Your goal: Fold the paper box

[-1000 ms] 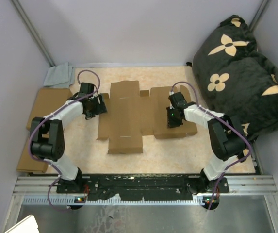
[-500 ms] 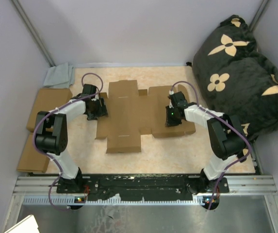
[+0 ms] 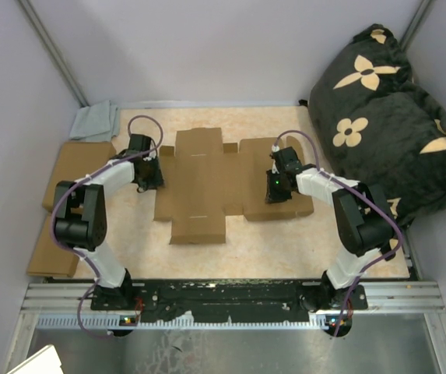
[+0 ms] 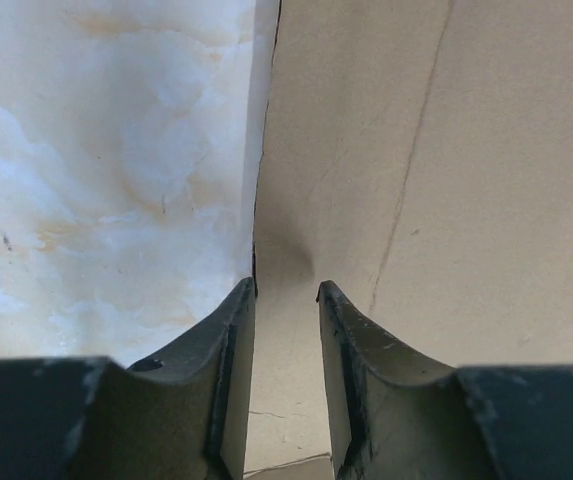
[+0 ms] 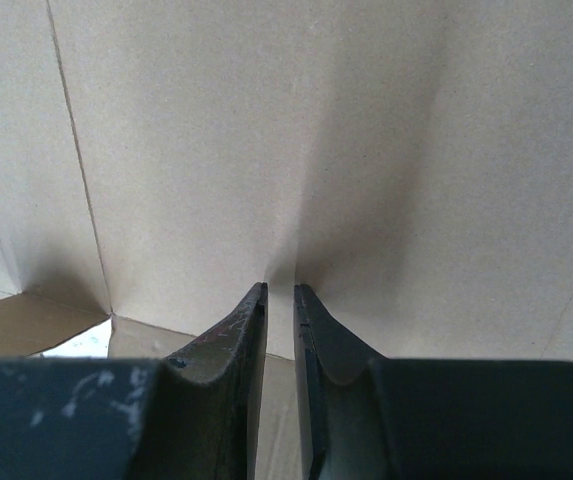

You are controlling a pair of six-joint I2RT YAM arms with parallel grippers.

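The paper box (image 3: 199, 183) lies as a flat brown die-cut sheet with flaps and creases on the marbled tabletop (image 3: 129, 234). My left gripper (image 3: 152, 179) is at the sheet's left edge. In the left wrist view its fingers (image 4: 286, 290) stand slightly apart, tips down at the edge of the cardboard (image 4: 436, 180), gripping nothing. My right gripper (image 3: 274, 196) is on the sheet's right panel. In the right wrist view its fingers (image 5: 280, 288) are almost together, tips against the cardboard (image 5: 216, 140), holding nothing.
A black pillow with beige flowers (image 3: 378, 109) fills the right side. A grey cloth (image 3: 94, 121) lies at the back left. Closed brown boxes (image 3: 71, 167) are stacked along the left wall, with another (image 3: 50, 251) nearer. Grey walls enclose the table.
My left gripper has moved a little down at the sheet's left edge. The sheet has shifted slightly left. The right arm has barely moved.
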